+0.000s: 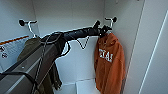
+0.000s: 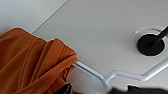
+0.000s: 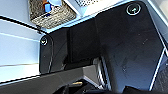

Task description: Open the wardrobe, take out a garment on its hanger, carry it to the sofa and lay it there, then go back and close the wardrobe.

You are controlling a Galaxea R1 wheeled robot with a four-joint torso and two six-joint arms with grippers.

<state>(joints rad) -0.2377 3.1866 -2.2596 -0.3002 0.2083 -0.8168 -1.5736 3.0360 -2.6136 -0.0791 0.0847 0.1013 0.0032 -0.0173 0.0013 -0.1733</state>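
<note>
The wardrobe (image 1: 75, 15) stands open, its white interior in front of me. The orange garment (image 1: 110, 60) with a white printed mark hangs at the right end, against the side wall. My left arm reaches in from the lower left, and the left gripper (image 1: 103, 30) is at the top of the garment's white hanger. In the left wrist view the garment (image 2: 32, 62) drapes over the white hanger (image 2: 140, 76), just below the black round rod mount (image 2: 150, 45). Whether the gripper holds the hanger I cannot tell.
A dark olive-green jacket (image 1: 30, 46) hangs at the left end, partly behind my arm. The open wardrobe door (image 1: 155, 50) stands at the right. A woven basket (image 3: 52, 12) appears in the right wrist view.
</note>
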